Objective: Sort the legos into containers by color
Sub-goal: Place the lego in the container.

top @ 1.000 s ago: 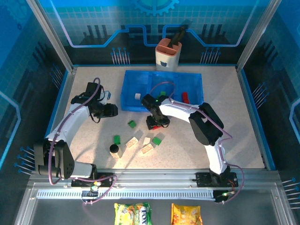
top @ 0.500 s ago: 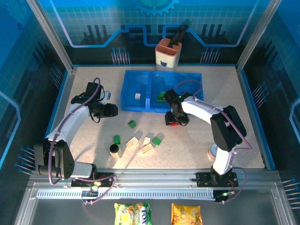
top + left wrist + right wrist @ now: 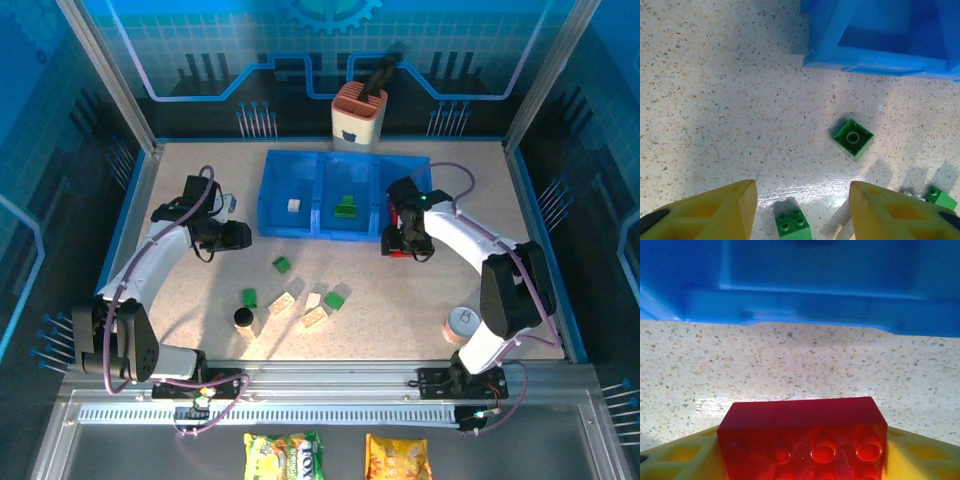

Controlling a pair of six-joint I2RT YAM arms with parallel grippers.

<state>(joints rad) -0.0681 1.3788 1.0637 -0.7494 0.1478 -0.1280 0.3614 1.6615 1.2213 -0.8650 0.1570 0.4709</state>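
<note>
My right gripper (image 3: pixel 405 243) is shut on a red lego (image 3: pixel 802 432), just in front of the near wall of the right compartment of the blue containers tray (image 3: pixel 300 165). That wall (image 3: pixel 815 295) fills the top of the right wrist view. A cream lego (image 3: pixel 293 205) lies in the left compartment and a green one (image 3: pixel 346 207) in the middle. My left gripper (image 3: pixel 238 236) stands open over the table left of the tray, with nothing between its fingers. Below it lie an upturned green lego (image 3: pixel 854 138) and another green lego (image 3: pixel 792 224). Several green and cream legos (image 3: pixel 314 308) lie loose mid-table.
A small black cylinder (image 3: pixel 243 317) stands by the loose bricks. A silver-topped tin can (image 3: pixel 462 322) sits near the right arm's base. The orange-and-white cup holder (image 3: pixel 359 115) stands behind the tray. The tray's corner (image 3: pixel 840 50) is close ahead of the left gripper.
The right arm has swung from mid-table to the right with the red lego, ending in front of the tray's right compartment. The left arm has not moved.
</note>
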